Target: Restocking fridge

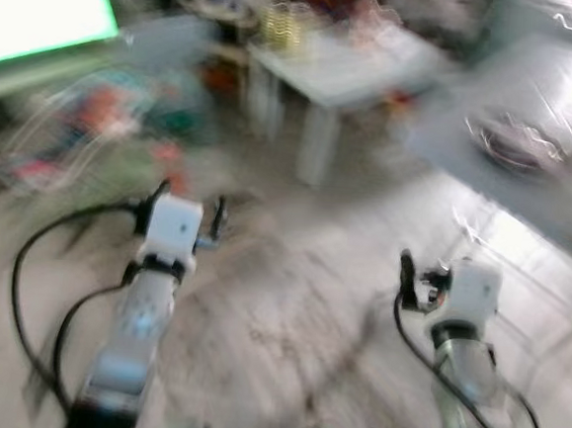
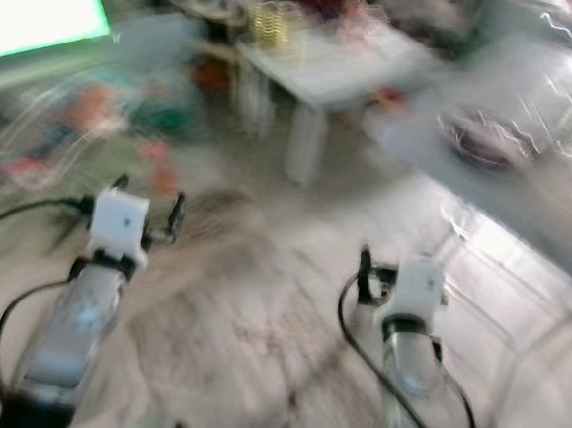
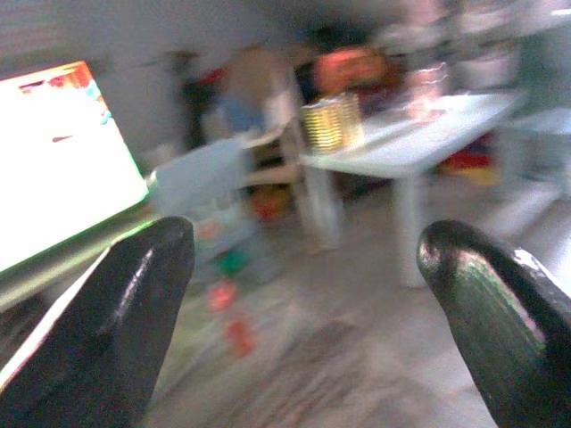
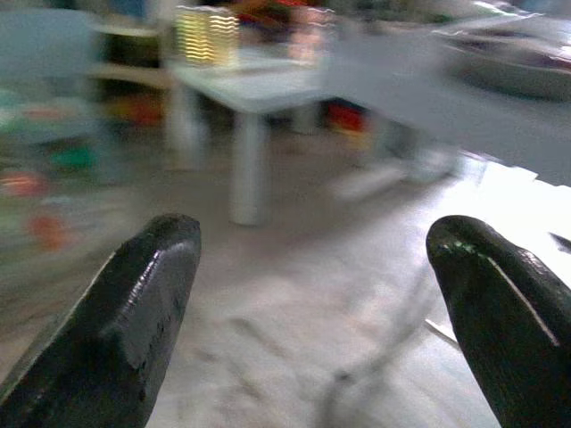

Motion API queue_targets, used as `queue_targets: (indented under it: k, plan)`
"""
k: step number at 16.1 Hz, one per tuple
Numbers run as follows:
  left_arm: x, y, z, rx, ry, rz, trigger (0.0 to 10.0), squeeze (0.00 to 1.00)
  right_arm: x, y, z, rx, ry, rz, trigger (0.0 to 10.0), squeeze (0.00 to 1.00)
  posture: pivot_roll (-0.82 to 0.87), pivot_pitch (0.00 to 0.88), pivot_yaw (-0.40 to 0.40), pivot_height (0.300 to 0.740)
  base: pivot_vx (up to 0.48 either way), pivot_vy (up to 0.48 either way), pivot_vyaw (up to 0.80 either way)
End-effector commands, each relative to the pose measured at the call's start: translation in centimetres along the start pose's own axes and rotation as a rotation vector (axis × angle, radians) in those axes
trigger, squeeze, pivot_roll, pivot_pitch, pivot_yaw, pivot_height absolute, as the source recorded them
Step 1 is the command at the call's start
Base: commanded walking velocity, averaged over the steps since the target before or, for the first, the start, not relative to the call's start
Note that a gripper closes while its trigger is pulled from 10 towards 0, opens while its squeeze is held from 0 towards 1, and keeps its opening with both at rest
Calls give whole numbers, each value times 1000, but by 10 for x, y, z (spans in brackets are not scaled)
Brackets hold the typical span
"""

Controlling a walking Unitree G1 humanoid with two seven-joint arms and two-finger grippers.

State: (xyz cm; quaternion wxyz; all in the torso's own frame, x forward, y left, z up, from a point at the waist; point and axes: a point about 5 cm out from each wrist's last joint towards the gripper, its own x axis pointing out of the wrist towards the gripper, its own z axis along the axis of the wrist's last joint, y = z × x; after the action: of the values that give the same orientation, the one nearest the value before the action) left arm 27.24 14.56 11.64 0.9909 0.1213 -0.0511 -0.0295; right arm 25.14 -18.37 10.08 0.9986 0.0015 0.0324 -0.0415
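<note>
The picture is smeared by motion. Both silver arms reach forward over a pale marbled floor [image 1: 289, 303]. My left gripper [image 3: 303, 245] is open, its two black fingers [image 3: 134, 312] wide apart with nothing between them; from the head it shows at the left [image 1: 190, 204]. My right gripper [image 4: 312, 241] is also open and empty, low at the right [image 1: 427, 282]. Neither touches anything.
A low white table [image 1: 362, 71] stands ahead with a yellow ribbed container [image 1: 284, 25] on its far left corner. Colourful clutter [image 1: 100, 120] lies on the floor at the left, under a bright panel [image 1: 35, 1]. A grey surface [image 1: 535, 199] carrying a dish [image 1: 515, 143] runs along the right.
</note>
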Motion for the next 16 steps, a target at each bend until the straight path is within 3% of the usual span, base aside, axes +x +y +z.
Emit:
queue_targets:
  k: [1, 3, 6, 13, 16]
  plan:
    - [1, -2, 0, 16, 9, -5, 10000, 0, -5, 8, 3, 72, 5, 40, 10000, 0, 44, 109, 14, 740, 0, 0, 0]
    - [1, -5, 1, 29, 24, 13, 10000, 0, -8, 13, 8, 43, -42, 82, 10000, 0, 45, 111, 14, 740, 0, 0, 794]
    - [3, -5, 1, 29, 36, 28, 10000, 0, -7, 12, 10, 79, -47, 94, 10000, 0, 47, 110, 12, 740, 0, 0, 794]
    - [6, -8, 2, 39, 50, 46, 10000, 0, -5, 13, 11, 102, -47, 118, 10000, 0, 50, 98, 13, 740, -271, 0, 791]
    - [8, -9, 3, 37, 54, 50, 10000, 0, -4, 8, 7, 99, -25, 75, 10000, 0, 51, 94, 14, 740, -360, 0, 0]
